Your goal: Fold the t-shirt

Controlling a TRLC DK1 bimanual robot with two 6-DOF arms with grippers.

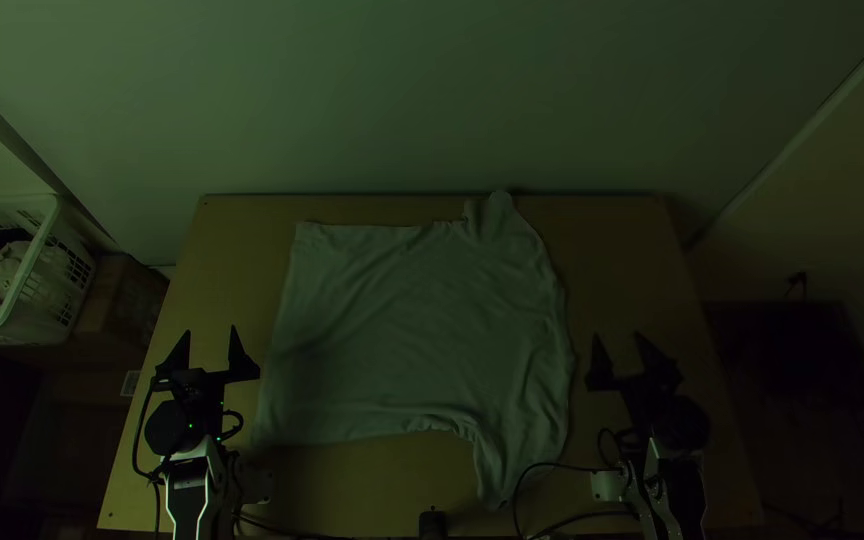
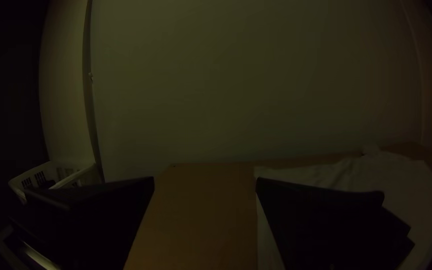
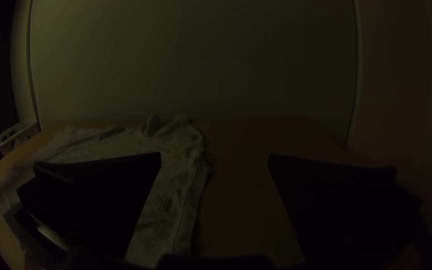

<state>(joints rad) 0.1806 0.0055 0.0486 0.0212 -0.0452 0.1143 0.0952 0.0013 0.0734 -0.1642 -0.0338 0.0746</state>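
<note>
Top view: A small black object (image 1: 432, 523) sits at the near edge of the table (image 1: 642, 240), between the two arms. One sleeve (image 1: 493, 470) of the t-shirt (image 1: 402, 330) stretches toward that edge. The left gripper (image 1: 211, 330), fingers spread wide and empty, is poised beside the hem side; the right gripper (image 1: 617, 335), likewise wide apart and empty, is near the collar side. Between them, the shirt lies spread and lightly wrinkled across the tabletop, its other sleeve (image 1: 497, 215) bunched at the far edge, before a pale wall (image 1: 402, 90).
</note>
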